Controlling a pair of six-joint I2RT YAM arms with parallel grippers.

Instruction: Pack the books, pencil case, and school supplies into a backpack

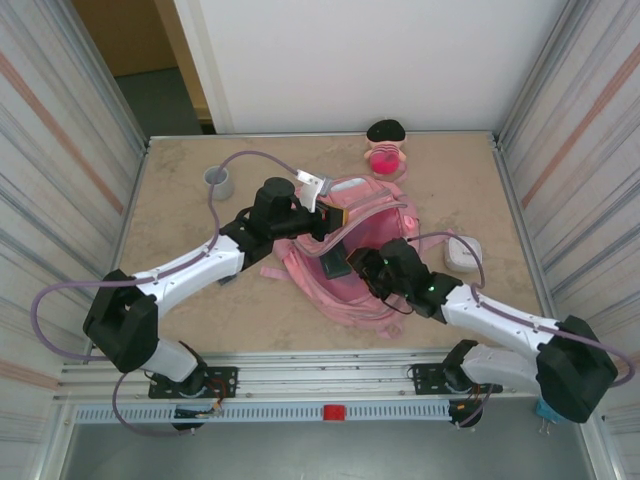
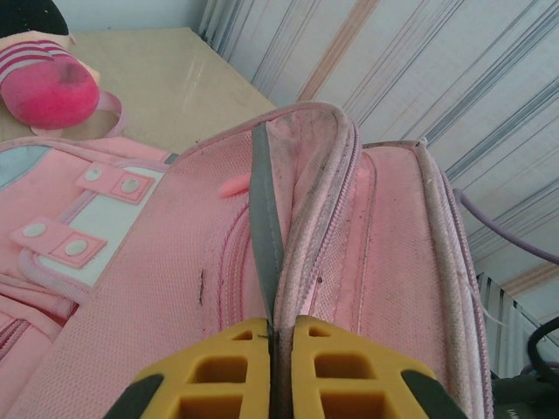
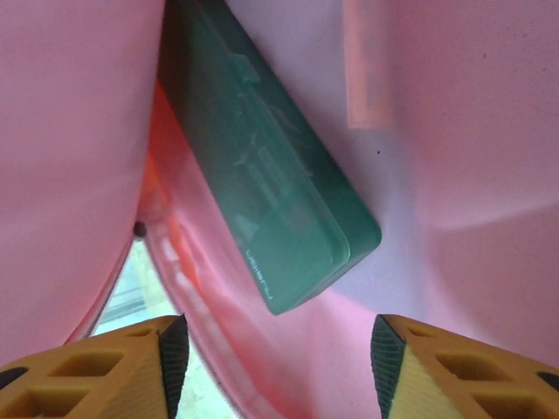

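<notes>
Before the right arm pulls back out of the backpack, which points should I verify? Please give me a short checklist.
1. The left gripper is shut on the rim of the backpack, holding the opening: ok.
2. The right gripper is open, nothing between its fingers: ok.
3. The green plastic case is inside the backpack, apart from the right gripper: ok.
4. Case resting fully at the bottom: cannot tell.
5. All supplies packed: cannot tell; a white object lies on the table outside.

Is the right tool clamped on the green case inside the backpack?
No, the right tool stands open and empty, the green case lying ahead of it.
</notes>
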